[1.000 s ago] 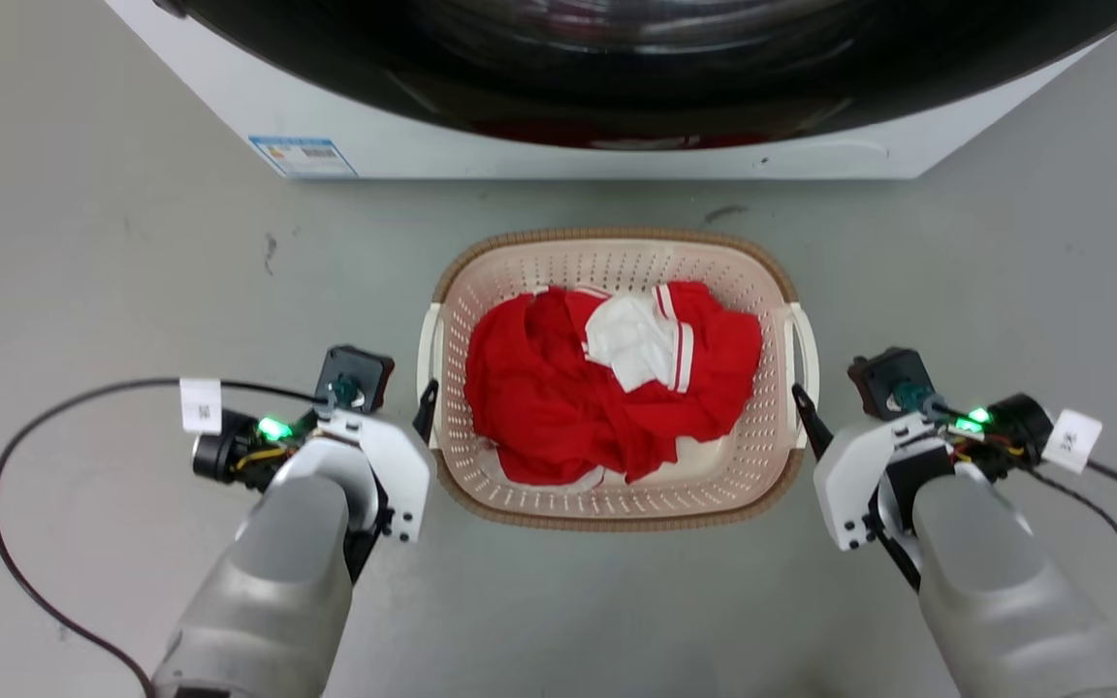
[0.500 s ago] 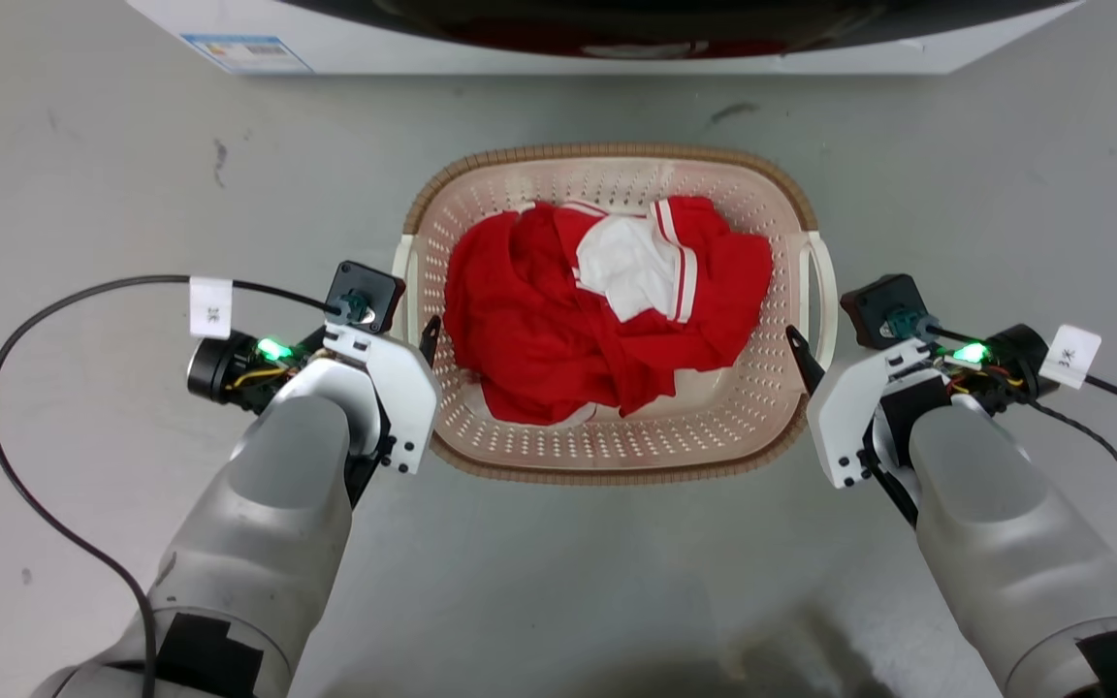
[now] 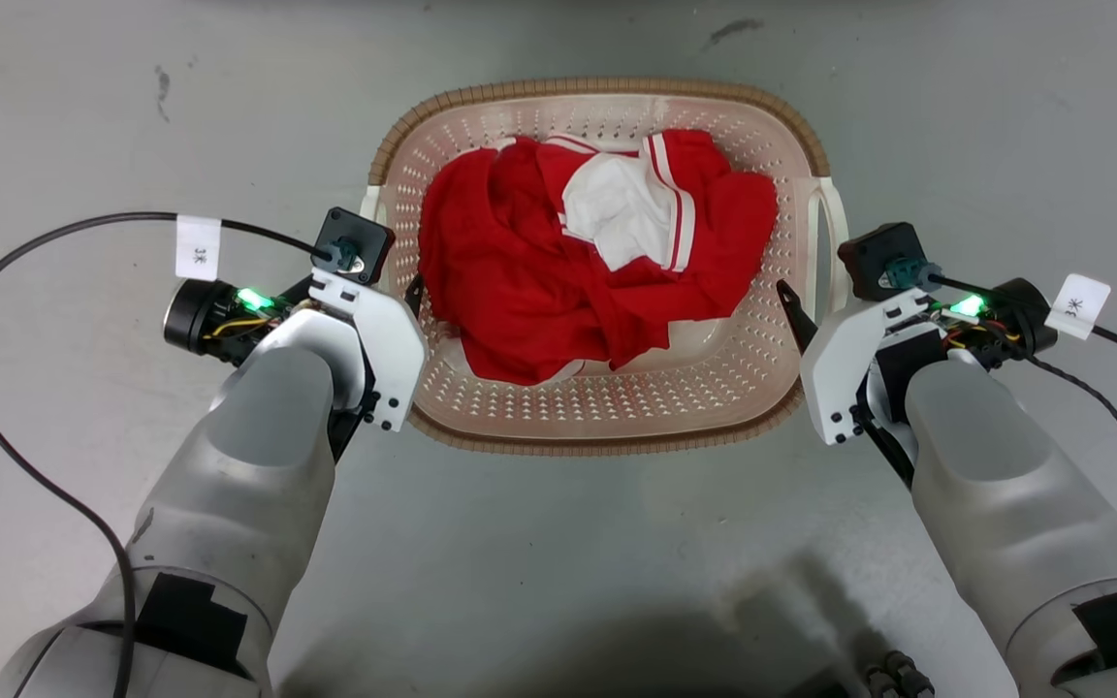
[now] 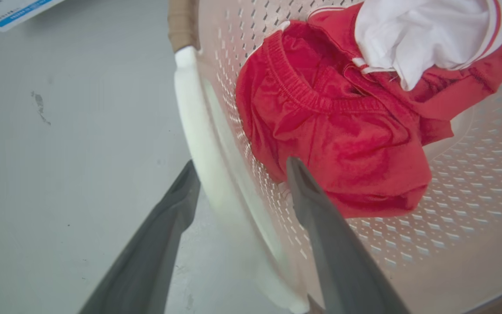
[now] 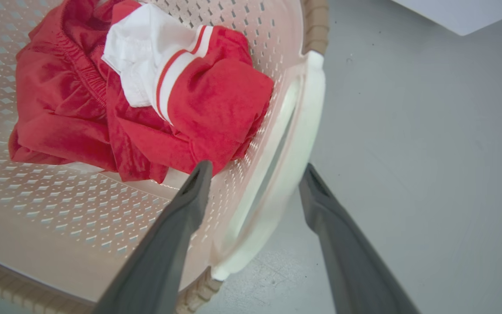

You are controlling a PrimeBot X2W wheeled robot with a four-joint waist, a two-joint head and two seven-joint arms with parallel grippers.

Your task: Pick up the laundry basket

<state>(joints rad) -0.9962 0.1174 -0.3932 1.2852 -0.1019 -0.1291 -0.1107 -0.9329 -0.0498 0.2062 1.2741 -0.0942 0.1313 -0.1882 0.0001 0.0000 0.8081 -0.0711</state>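
1. The laundry basket (image 3: 607, 89) is right in front of me in the head view, dead centre between my two forearms, with grey floor (image 3: 558, 562) all around it. Its bottom is resting on the floor
2. Inside is a crumpled heap of red clothes (image 3: 520, 291) with a white piece (image 3: 617, 208) bunched on top, edged in red and white stripes
3. The left gripper (image 4: 241, 168) is spread wide. In the left wrist view its two dark fingers straddle the basket's white left handle (image 4: 198, 131), one outside over the floor, the other inside right by the red fabric. The outer finger looks very close to the handle, but I can't say whether it's actually touching
4. The right gripper (image 5: 255, 168) is the same story, mirrored. Its jaws are apart, with the white right handle (image 5: 307, 117) running between them, the inner finger over the perforated wall and the outer one over the floor
5. Neither claw is pinching anything
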